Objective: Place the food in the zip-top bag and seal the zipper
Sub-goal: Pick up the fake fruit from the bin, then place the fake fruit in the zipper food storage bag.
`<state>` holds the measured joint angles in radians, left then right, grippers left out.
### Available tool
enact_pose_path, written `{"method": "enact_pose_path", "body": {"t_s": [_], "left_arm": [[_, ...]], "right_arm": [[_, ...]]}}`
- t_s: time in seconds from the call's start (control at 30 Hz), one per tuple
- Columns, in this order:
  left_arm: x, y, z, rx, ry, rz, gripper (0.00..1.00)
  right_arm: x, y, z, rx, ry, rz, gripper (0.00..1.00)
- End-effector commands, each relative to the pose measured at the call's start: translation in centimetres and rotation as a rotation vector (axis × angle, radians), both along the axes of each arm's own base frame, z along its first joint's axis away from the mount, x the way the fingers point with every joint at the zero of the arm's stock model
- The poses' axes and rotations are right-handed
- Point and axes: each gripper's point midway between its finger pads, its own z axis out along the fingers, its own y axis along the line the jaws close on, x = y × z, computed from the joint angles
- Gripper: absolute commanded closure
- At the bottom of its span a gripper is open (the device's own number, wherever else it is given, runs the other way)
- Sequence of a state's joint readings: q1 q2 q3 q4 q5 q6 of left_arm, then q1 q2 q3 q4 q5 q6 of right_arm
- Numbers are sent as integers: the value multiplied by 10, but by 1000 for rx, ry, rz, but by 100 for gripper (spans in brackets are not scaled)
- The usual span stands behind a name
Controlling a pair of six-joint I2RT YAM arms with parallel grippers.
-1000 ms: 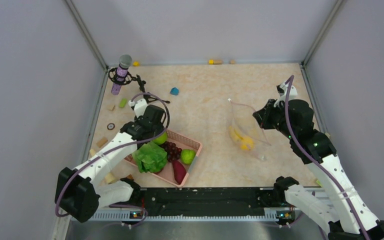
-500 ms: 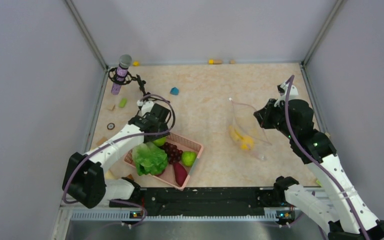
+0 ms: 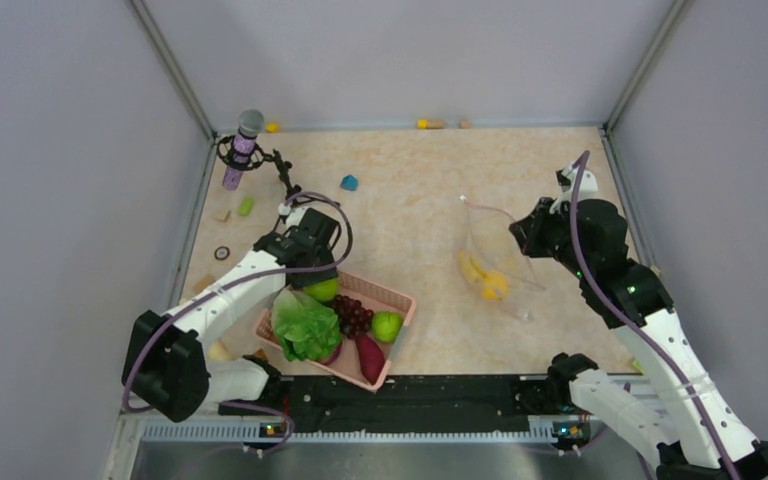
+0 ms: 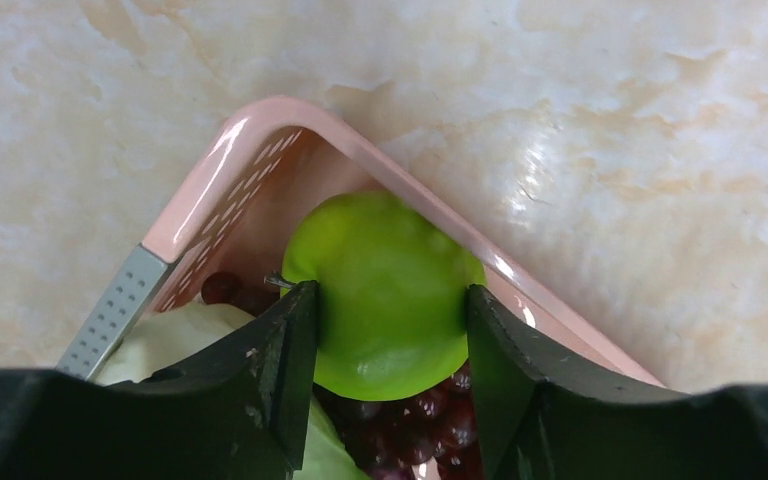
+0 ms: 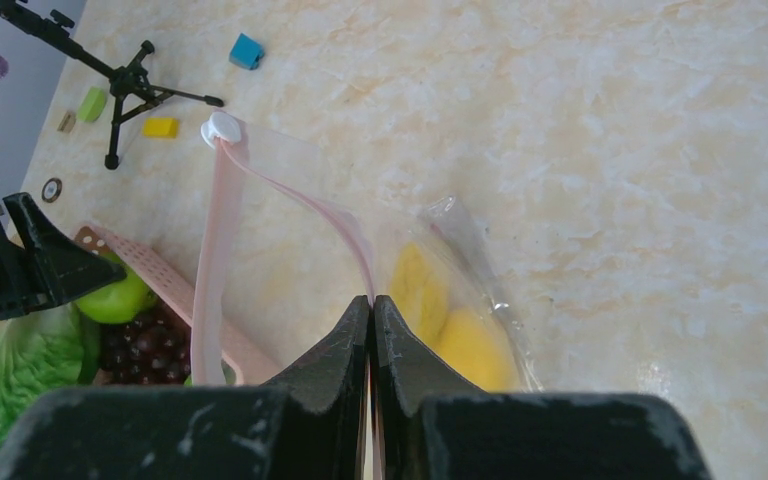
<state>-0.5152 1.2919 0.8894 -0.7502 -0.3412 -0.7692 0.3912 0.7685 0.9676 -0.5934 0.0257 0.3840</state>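
Left gripper (image 4: 390,295): part-closed, its fingers pressed on both flanks of a green fruit (image 4: 385,260).
Around it: the fruit sits low in the corner of the pink basket (image 4: 235,175) just ahead of the fingertips. Grapes (image 4: 410,410) and lettuce (image 4: 175,335) lie back under the fingers.
Just changed: since a second ago the basket has slid toward the arm bases and turned slightly, and the gripper has followed it.
Meaning: the grab looks only now settled; the fruit is still in the basket.
Right gripper (image 5: 372,305): pinched shut on the zipper (image 5: 215,250), holding the mouth of the bag (image 5: 465,260) up and open; unmoved.
Beyond its tips: banana (image 5: 412,285) and lemon (image 5: 475,350), already inside.
Writing: none readable.
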Motion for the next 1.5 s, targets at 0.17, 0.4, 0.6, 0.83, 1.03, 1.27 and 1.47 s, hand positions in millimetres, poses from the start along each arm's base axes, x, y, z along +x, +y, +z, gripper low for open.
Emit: {"method": "enact_pose_path", "body": {"t_s": [0.17, 0.4, 0.6, 0.83, 1.03, 1.27, 1.47], "left_arm": [[-9, -24, 41, -181, -113, -122, 68], [-14, -38, 62, -277, -188, -211, 69], [-13, -53, 91, -376, -321, -297, 70], [-21, -52, 129, -433, -474, -350, 69], [-31, -83, 174, -609, -626, -521, 68], [-28, -114, 225, -754, -765, -672, 71], [-23, -150, 273, -853, -868, -817, 73]], "right_arm": [[1, -6, 6, -9, -32, -20, 96], [0, -6, 7, -6, -35, -18, 96], [0, -6, 8, -6, -36, -18, 96], [0, -5, 8, -3, -37, -14, 96], [-1, -4, 7, -2, -33, -6, 96], [-2, -1, 8, 5, -32, 8, 96], [-2, 0, 7, 6, -28, 16, 96]]}}
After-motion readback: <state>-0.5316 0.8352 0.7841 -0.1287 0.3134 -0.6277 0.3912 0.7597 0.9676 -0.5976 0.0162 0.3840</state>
